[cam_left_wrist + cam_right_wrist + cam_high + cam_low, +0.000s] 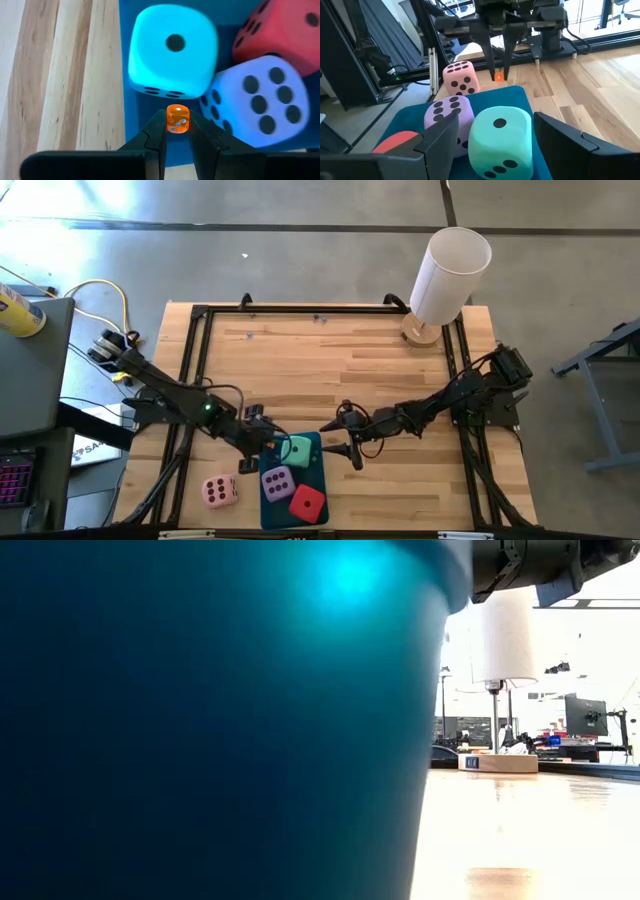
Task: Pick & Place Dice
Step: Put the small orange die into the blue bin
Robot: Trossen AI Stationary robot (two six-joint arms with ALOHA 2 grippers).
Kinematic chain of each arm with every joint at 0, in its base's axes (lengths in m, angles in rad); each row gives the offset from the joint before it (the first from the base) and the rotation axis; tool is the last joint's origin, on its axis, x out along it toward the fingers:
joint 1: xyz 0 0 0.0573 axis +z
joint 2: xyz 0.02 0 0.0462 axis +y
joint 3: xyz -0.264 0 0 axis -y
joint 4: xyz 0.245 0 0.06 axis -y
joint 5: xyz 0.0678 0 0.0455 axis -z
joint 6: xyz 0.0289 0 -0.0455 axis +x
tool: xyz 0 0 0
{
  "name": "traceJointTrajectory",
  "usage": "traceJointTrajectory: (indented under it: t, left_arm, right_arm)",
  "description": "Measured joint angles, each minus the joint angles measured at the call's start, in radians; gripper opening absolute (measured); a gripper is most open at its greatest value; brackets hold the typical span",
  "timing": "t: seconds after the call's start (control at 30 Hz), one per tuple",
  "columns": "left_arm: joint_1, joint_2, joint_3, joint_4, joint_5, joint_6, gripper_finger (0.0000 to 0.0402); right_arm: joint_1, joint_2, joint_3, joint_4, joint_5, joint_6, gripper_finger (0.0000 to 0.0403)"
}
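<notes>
Three large soft dice lie on their undersides on the teal tray (316, 476): mint green (297, 450), lilac (277, 482) and red (307, 502). The pale pink die (220, 491) rests on the wood to the tray's left. My left gripper (262, 444) hangs over the tray's far left corner, shut on a small orange die (177, 119). My right gripper (340, 450) waits open at the tray's right side. In its wrist view its fingers (440, 135) stand to either side of the green die (500, 137), apart from it. My left gripper pinches the small orange die by two opposite faces (170, 122), only at the free ends of its two fingers. The fingers slant down from the table's left side. The die (498, 76) hangs clear above the tray, beside the green die.
A tall white cylinder on a round wooden foot (447, 275) stands at the table's far right corner. A dark frame (200, 315) runs round the tabletop. In the low view the teal tray's wall (200, 720) fills most of the picture. Bare wood (340, 360) lies beyond the tray.
</notes>
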Motion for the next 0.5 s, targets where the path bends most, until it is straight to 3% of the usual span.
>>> traceJointTrajectory:
  t: [0.5]
  left_arm:
    - [0.006, 0.094, 0.000, 0.000, 0.013, 0.023, 0.0060]
  right_arm:
    - [0.016, 0.000, 0.000, -0.024, 0.000, -0.003, 0.0249]
